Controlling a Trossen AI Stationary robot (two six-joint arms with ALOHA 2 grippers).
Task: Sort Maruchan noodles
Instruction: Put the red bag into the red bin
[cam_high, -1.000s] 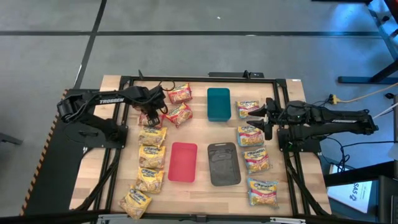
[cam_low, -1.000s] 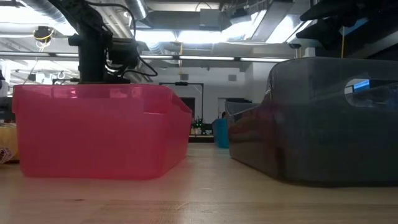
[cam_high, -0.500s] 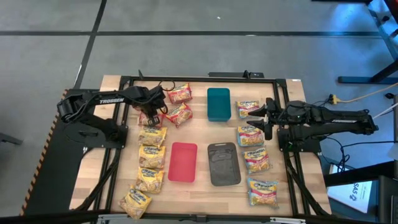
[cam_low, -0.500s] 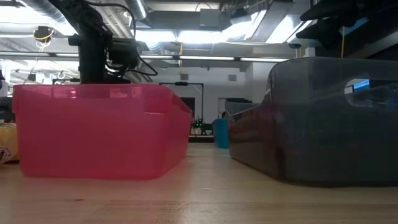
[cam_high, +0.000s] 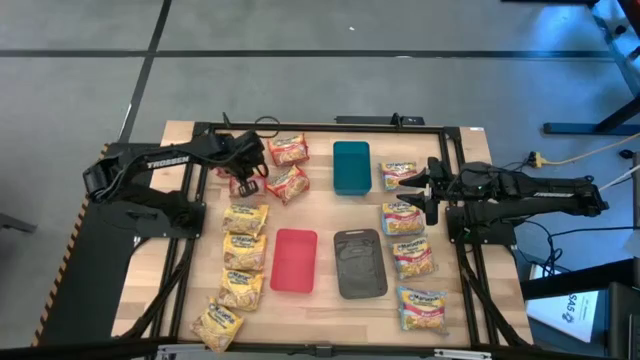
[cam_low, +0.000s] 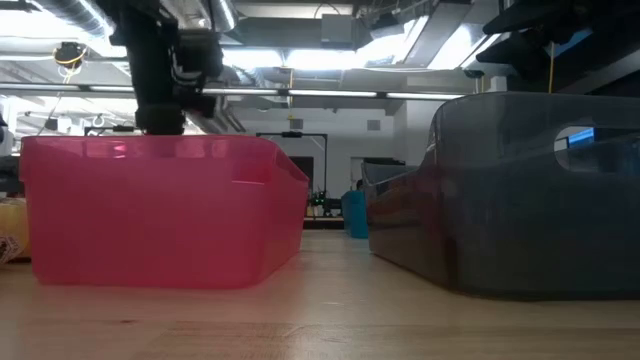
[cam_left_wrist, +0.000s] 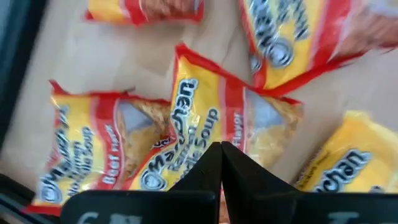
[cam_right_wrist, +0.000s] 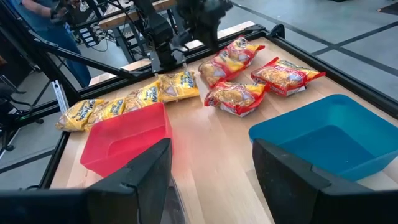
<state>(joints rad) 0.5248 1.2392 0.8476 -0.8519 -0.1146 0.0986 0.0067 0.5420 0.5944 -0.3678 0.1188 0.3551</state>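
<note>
My left gripper (cam_high: 246, 178) hangs over the table's far left, shut above a red-and-yellow Maruchan noodles packet (cam_left_wrist: 208, 112). A second red packet (cam_left_wrist: 93, 149) lies right beside it, and two more (cam_high: 289, 150) (cam_high: 287, 183) lie toward the teal tray (cam_high: 351, 166). Yellow packets (cam_high: 244, 250) lie flat in a column down the left side. Blue-and-pink packets (cam_high: 405, 245) lie flat in a column on the right. My right gripper (cam_right_wrist: 211, 180) waits open above the far end of that column. My left gripper holds nothing between its two shut fingers (cam_left_wrist: 239, 171), which come steeply from above. Part of the red packet is hidden behind the fingers themselves. The packet lies tilted below them, overlapping the neighbouring red packet.
A red tray (cam_high: 294, 260) and a grey tray (cam_high: 359, 262) stand side by side at the table's middle, filling the low view. A black frame (cam_high: 320, 127) rims the table. Bare wood shows between the trays and the packet columns.
My left gripper has risen and shifted a little toward the far edge. The red packet under it has stayed on the table. My right arm has kept still.
</note>
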